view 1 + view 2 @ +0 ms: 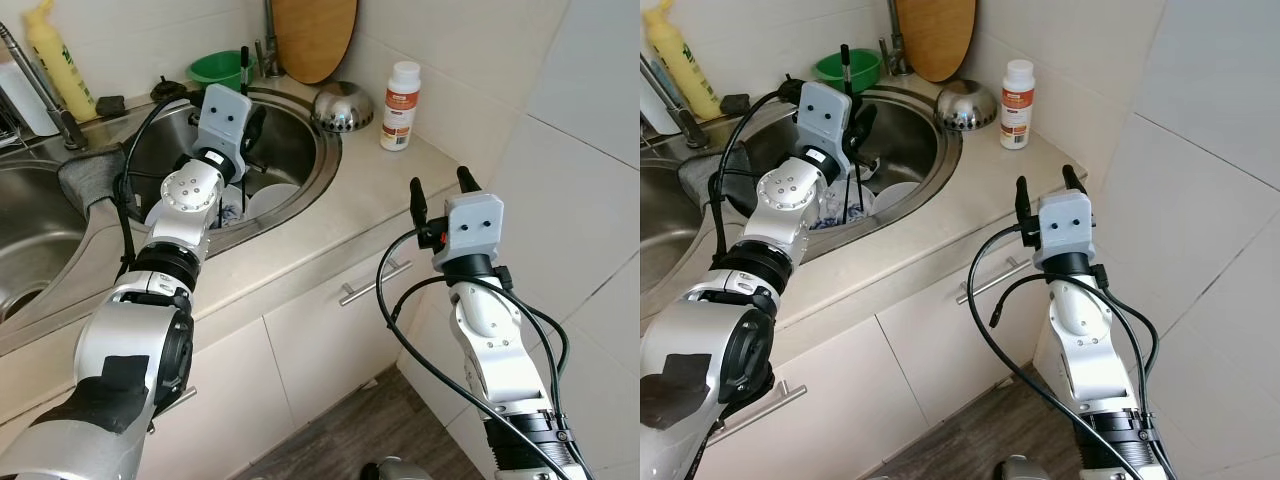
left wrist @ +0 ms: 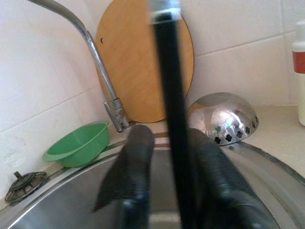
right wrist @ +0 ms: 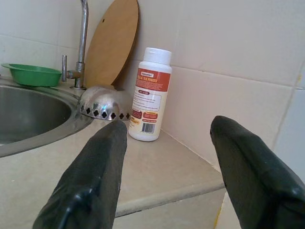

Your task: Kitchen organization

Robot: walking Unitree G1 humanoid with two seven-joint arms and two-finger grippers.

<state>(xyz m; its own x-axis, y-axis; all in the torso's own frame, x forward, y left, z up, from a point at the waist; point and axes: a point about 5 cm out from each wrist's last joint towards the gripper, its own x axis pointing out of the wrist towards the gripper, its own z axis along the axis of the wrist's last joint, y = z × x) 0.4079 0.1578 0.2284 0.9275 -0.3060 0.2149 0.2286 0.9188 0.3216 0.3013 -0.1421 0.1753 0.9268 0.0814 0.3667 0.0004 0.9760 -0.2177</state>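
My left gripper (image 1: 252,128) hangs over the round sink (image 1: 325,150), shut on a thin black utensil handle (image 2: 169,95) with a silver end. The handle stands nearly upright and runs down into the basin, where its lower end is hidden. White dishes (image 1: 272,196) and a blue-white patterned dish lie in the basin below it. At the right end of the worktop, my right gripper (image 1: 441,185) is held open above the front edge with nothing between its fingers. It faces a white bottle with an orange label (image 3: 148,95).
An upturned steel colander bowl (image 1: 342,106), a green bowl (image 1: 220,68) and a wooden board (image 1: 313,35) stand behind the sink by a tap (image 2: 102,71). A yellow bottle (image 1: 55,60), a grey cloth (image 1: 95,180) and a second basin (image 1: 30,230) are left. Tiled wall closes the right.
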